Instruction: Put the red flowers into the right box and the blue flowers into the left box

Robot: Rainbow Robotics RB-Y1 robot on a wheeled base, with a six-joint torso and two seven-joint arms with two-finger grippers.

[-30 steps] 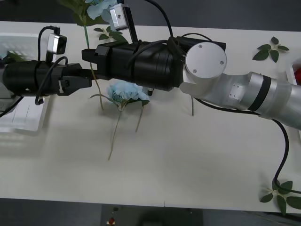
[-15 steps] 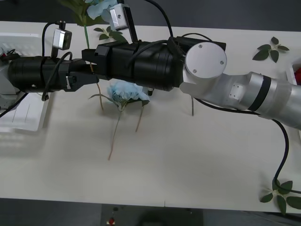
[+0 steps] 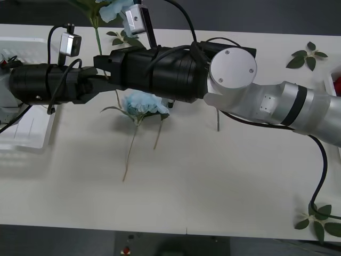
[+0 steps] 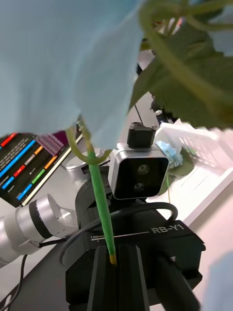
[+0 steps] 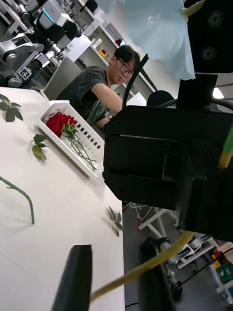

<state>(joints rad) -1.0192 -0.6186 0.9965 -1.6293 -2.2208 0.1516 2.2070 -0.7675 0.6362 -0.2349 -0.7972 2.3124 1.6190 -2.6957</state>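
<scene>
My right gripper (image 3: 102,63) reaches across to the left side of the table, shut on the thin green stem (image 4: 100,194) of a blue flower (image 3: 113,7) that it holds upright, head at the top. My left gripper (image 3: 98,79) meets it just below, open, with its fingers (image 5: 73,277) on either side of the stem's lower end (image 5: 141,266). A second blue flower (image 3: 141,103) lies on the table under the right arm. The left box (image 3: 24,130) stands at the far left and holds a blue flower (image 4: 170,149). Red flowers (image 5: 60,122) lie in the right box (image 5: 80,153) at the far right.
Loose green leaf sprigs lie at the back right (image 3: 306,55) and at the front right corner (image 3: 319,218). A bare stem (image 3: 217,121) pokes out from under the right forearm. The right arm spans the table's middle.
The left gripper has moved right, up to the right gripper, and its fingers now stand around the held stem. The right arm has stayed still with the blue flower.
</scene>
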